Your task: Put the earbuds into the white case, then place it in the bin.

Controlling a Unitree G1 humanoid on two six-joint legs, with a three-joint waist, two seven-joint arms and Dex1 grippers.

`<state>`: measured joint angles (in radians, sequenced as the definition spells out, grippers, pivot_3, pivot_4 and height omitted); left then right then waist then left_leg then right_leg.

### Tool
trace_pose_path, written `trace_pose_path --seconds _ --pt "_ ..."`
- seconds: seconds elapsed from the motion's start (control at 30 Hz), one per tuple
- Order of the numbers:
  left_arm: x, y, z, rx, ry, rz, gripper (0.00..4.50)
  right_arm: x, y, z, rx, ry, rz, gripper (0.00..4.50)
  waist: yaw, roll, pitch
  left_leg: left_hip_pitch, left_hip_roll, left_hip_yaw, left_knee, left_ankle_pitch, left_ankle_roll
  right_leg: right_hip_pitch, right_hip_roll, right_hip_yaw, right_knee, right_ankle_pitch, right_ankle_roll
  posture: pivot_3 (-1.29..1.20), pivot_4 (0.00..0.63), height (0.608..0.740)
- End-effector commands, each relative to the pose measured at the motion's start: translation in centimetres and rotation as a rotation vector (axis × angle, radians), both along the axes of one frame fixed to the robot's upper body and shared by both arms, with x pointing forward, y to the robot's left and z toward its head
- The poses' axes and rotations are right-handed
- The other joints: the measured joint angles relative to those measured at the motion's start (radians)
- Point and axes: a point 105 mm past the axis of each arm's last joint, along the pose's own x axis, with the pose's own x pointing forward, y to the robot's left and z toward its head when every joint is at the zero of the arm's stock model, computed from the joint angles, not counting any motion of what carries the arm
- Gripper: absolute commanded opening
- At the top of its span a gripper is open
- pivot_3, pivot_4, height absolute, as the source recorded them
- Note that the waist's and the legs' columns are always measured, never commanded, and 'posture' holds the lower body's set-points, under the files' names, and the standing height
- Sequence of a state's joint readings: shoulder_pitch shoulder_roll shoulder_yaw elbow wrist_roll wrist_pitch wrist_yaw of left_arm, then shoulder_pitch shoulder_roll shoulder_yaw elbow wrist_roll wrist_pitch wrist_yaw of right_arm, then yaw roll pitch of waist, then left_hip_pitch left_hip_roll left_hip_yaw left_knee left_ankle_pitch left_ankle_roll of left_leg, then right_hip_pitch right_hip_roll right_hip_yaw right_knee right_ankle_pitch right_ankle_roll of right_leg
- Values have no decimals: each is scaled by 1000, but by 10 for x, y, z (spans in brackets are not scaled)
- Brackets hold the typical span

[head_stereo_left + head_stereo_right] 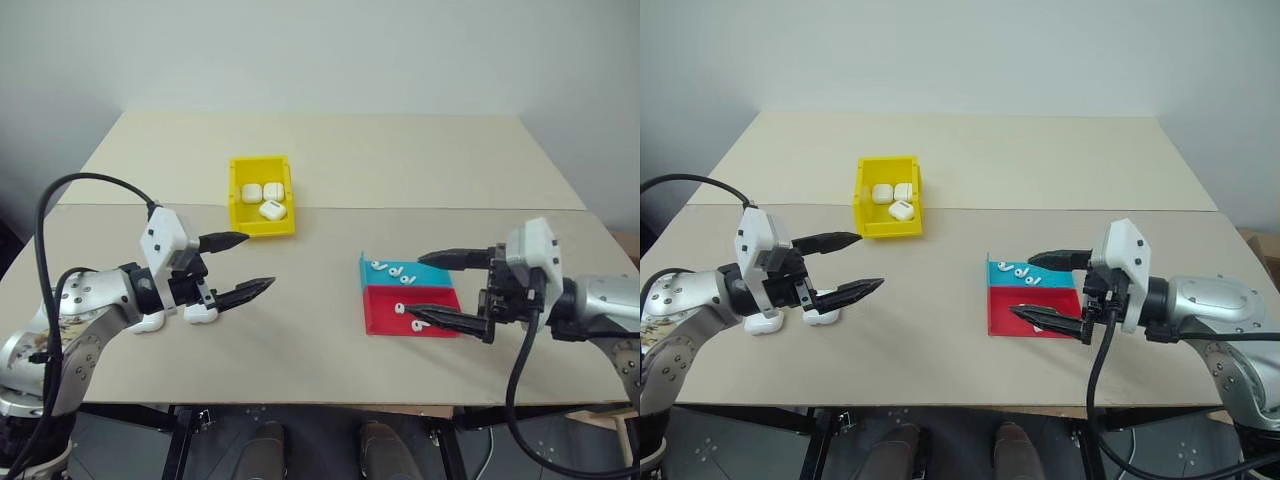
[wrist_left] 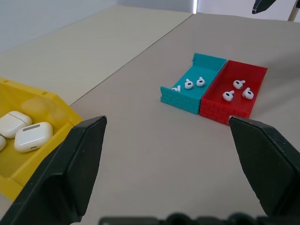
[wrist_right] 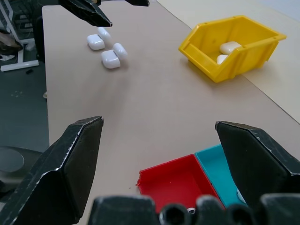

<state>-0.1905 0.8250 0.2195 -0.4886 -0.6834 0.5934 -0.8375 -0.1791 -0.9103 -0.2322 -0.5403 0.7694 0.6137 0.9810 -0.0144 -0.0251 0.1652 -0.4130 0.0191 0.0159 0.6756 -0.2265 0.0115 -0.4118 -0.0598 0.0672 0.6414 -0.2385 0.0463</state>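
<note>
My left claw hangs above the counter with its two black fingers spread wide, and it grasps nothing. Just under it, two white cases with their lids flipped up stand on the counter, close beside each other. My right claw is also released, its fingers far apart, and it hovers over the blue-and-red tray without holding anything.

The earbuds lie inside this tray: some in the blue compartment, some in the red one. None of them is in a case.

The bin is yellow and stands further back on the counter, nearer to my left side, well apart from the tray. Inside it three closed cases lie, touching or almost touching each other.

The two open cases near my left claw are well apart from the bin and from the tray.
</note>
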Motion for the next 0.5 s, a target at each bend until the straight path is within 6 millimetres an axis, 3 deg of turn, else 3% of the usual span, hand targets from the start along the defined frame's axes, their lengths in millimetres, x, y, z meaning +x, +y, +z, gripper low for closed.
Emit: trace_pose_path --seconds 0.03,0.17,0.23,0.33,0.43,0.5 --pt "-3 1 11 8 -36 -9 4500 -1 -1 9 -1 -32 9 4447 0 0 0 0 0 0 0 0 0 0 0 0 0 0 0 0 150 740" --pt "-8 4 16 -15 25 -11 4500 -1 0 8 5 -30 7 4447 -1 0 0 0 0 0 0 0 0 0 0 0 0 0 0 0 150 740" --pt "-12 10 12 55 51 -4 4500 -3 0 8 18 -23 4 4447 -3 0 0 0 0 0 0 0 0 0 0 0 0 0 0 0 150 740" --pt "-10 27 10 194 111 122 4500 -2 0 5 20 -19 -10 4447 -3 -1 0 0 0 0 -1 0 0 -1 0 0 0 0 0 0 150 740" --pt "-4 35 25 197 62 233 4500 0 0 5 23 -18 -9 4447 0 -1 1 0 0 0 -1 0 0 -1 0 0 0 -1 0 0 150 740" --pt "-1 45 23 270 124 332 4500 1 1 7 29 -16 -5 4447 1 -2 1 0 0 -1 0 0 0 -1 0 0 0 -1 0 0 150 740"
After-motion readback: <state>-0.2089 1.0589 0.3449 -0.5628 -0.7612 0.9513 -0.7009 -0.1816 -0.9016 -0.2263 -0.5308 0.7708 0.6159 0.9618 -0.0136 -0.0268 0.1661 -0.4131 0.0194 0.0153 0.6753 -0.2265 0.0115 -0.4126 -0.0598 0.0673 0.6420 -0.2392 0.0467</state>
